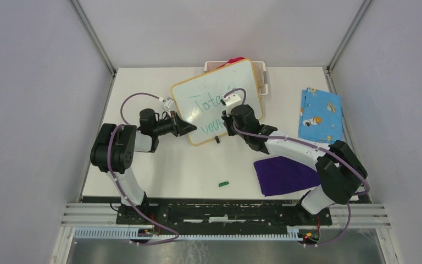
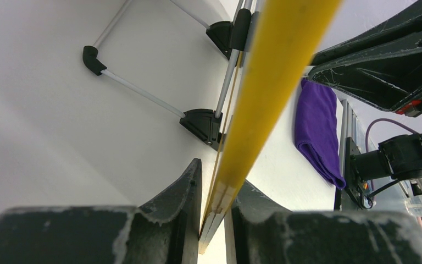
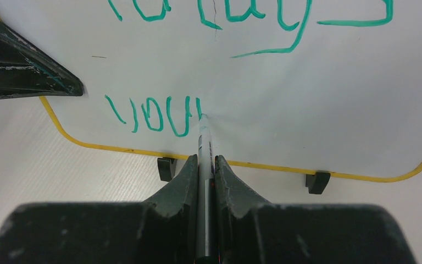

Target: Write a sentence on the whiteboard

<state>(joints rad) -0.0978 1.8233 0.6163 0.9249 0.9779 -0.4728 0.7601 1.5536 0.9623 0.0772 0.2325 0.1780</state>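
Observation:
The whiteboard [image 1: 243,77] with its yellow frame lies tilted across the middle of the table. My left gripper [image 1: 189,129] is shut on its lower left edge; in the left wrist view the frame [image 2: 275,82] runs between the fingers of that gripper [image 2: 214,179]. My right gripper [image 3: 204,159] is shut on a grey marker [image 3: 203,146], whose tip touches the board [image 3: 307,99]. The sentence [image 3: 154,115] is in green, in two lines. The lower line reads about "you" plus one stroke at the marker tip, and the upper line [image 3: 225,11] is cut off by the top of the right wrist view.
A green marker cap [image 1: 223,183] lies near the front edge. A purple cloth [image 1: 286,173] sits under the right arm, and a blue patterned cloth [image 1: 320,114] lies at the right. A white basket [image 1: 261,71] stands behind the board. Two black feet [image 3: 166,168] project from the board's lower edge.

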